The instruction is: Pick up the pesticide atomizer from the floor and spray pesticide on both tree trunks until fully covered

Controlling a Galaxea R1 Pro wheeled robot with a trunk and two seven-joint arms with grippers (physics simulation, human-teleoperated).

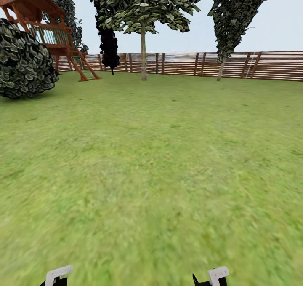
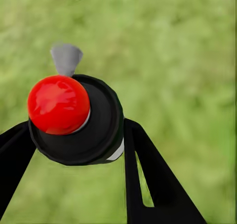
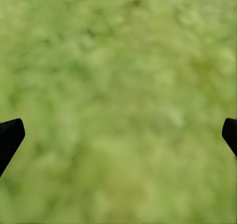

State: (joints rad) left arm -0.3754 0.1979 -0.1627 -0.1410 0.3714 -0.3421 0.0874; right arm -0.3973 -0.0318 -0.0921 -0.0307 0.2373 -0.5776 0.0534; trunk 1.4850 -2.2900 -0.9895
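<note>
The pesticide atomizer point(image 2: 74, 120), a black round body with a red cap and a grey nozzle, sits between the two black fingers of my left gripper point(image 2: 74, 135), which is shut on it above the grass floor point(image 2: 187, 61). My right gripper point(image 3: 118, 132) is open, with blurry grass between its fingertips and nothing in it. Far ahead by the fence stand two trees: one with a straight pale trunk point(image 1: 143, 54) and one further right with a slightly leaning trunk point(image 1: 220, 69). White and black parts of both arms show at the bottom edge of the head view.
A wide lawn point(image 1: 160, 164) stretches up to a brown slat fence point(image 1: 269, 65). A round leafy bush point(image 1: 23, 60) and a wooden playhouse point(image 1: 46, 25) stand at the left. A black conifer point(image 1: 109, 46) rises beside the middle tree.
</note>
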